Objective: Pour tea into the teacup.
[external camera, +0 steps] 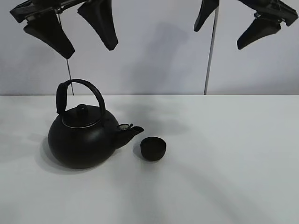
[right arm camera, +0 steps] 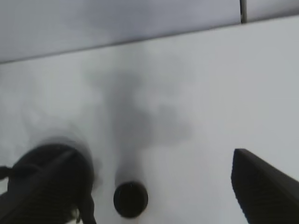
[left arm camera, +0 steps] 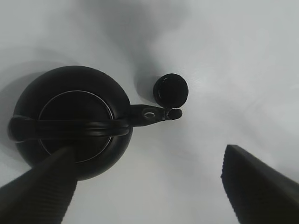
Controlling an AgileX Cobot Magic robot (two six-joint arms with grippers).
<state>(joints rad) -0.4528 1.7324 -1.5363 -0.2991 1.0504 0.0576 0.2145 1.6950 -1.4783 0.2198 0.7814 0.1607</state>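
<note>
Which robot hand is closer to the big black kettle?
The left. The left gripper hangs open right above the kettle. The right gripper hangs open far off to the kettle's right.

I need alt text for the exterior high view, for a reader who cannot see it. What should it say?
A black kettle with an arched handle stands on a white table, its spout pointing at a small black teacup just beside it, not touching. Above, the left end effector and the right end effector hang open, holding nothing.
</note>
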